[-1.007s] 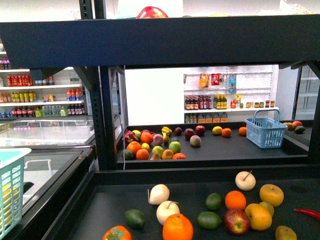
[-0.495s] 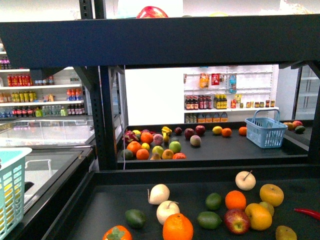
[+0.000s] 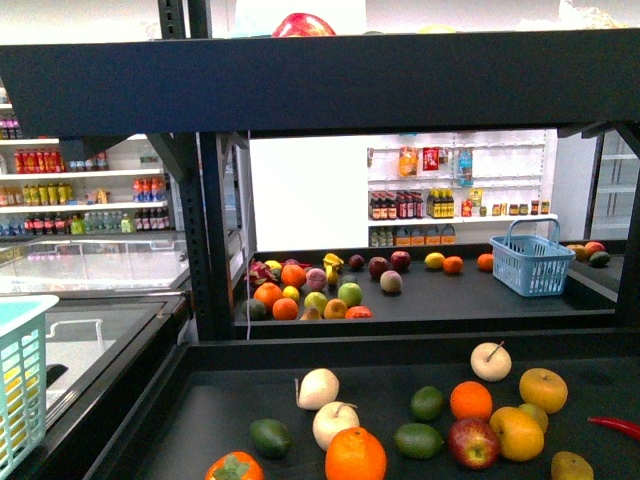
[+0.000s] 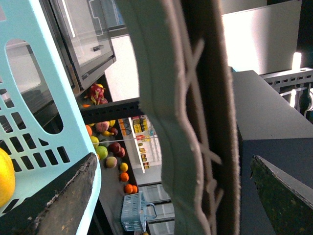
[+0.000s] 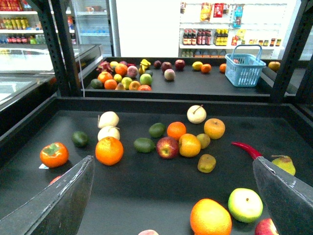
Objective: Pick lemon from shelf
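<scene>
Both wrist cams: dark grey, scuffed, wedge-shaped jaws w/ pale worn edges.

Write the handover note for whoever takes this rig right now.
Left pincer: open, empty, beside a turquoise basket.
Right pincer: open, empty, over the shelf, near tray.
Lemon: likely the yellow fruit on the far tray, next to an orange, left of the blue basket in the front view; untouched.
Done: nothing visible.
Left: reach, grasp and lift the lemon.
</scene>
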You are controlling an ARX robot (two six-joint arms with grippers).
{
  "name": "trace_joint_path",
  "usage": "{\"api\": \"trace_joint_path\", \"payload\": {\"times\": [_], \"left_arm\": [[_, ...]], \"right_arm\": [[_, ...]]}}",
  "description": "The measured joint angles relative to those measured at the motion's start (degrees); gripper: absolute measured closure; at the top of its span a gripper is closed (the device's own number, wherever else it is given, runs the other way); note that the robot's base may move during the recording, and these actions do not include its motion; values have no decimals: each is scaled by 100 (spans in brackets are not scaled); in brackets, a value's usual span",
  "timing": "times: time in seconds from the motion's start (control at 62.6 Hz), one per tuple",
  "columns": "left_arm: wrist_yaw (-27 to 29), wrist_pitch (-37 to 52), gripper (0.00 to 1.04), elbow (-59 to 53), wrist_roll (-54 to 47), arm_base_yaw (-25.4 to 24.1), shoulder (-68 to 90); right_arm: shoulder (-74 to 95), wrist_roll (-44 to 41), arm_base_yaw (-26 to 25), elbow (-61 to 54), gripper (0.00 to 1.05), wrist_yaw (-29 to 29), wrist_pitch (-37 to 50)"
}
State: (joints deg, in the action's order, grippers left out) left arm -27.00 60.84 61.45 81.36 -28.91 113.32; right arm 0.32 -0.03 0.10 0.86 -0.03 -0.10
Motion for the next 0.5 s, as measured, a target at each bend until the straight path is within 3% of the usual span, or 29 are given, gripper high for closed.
{"api": "trace_joint_path", "payload": {"times": [0.272,0.352,0.495], "left_arm": [[15,-1410,8,-415,-680,-85,-1021],[295,-2743,8,-640,-1598,-87,-1777],[811,-4352,8,-955,-3008,9,-2859]], "right_arm": [[0,0,0,0,7,0,0],[0,0,0,0,7,0,0],[0,0,0,0,7,0,0]]}}
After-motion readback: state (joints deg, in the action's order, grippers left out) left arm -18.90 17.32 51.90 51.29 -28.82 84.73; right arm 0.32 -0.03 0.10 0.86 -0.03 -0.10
